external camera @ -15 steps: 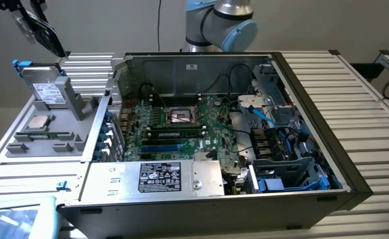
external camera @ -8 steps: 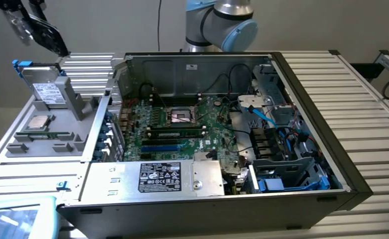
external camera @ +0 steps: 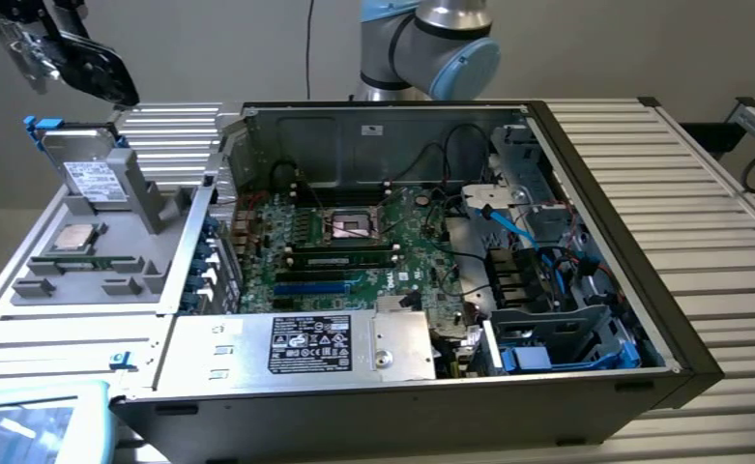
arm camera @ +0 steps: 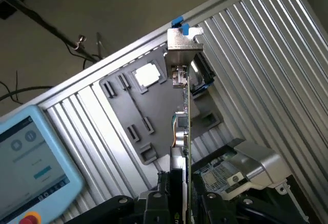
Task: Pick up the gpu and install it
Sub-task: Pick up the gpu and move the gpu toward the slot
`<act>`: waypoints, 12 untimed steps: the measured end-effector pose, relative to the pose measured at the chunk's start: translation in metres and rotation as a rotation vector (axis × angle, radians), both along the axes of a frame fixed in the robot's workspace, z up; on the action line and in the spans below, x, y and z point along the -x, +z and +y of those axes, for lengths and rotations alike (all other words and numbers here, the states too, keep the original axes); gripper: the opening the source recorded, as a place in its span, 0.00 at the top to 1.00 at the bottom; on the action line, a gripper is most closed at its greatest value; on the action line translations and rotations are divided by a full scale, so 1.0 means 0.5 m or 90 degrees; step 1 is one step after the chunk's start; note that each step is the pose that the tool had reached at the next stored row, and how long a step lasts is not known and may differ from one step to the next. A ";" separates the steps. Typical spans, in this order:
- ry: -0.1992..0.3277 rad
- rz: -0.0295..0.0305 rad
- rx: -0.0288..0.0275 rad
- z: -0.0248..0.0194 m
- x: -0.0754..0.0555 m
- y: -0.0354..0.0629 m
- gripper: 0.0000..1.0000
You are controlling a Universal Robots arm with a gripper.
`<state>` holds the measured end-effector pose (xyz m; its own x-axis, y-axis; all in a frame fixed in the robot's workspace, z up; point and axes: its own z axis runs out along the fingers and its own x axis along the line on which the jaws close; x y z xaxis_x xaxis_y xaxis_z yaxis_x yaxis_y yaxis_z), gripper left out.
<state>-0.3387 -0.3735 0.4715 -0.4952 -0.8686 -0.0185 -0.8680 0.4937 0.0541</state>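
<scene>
Gripper closed on the gpu: a dark finger sits on either face of the card, which shows edge-on in the wrist view. Green board on one face, black cooler on the other; metal bracket at the end farthest from the fingers. In the exterior view the card hangs in the air at the upper left, tilted, touching nothing but the gripper. Below it lies the grey parts tray, carrying a processor chip lying flat and a hard drive propped upright near the blue clip. The tray rests on the ribbed aluminium table. The open computer case stands towards the exterior view's right of the tray, motherboard exposed, well apart from the card. Arm's base joint behind the case. Teach pendant at the table's near corner, screen lit.
</scene>
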 end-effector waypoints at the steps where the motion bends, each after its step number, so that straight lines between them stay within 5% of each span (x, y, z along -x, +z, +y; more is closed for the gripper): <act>1: 0.010 0.0000 0.0000 0.0000 0.000 0.000 0.72; 12: 0.128 0.0001 0.0000 0.0000 -0.001 0.000 0.72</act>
<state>-0.3379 -0.3735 0.4716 -0.3122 -0.9498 -0.0184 -0.9489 0.3108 0.0542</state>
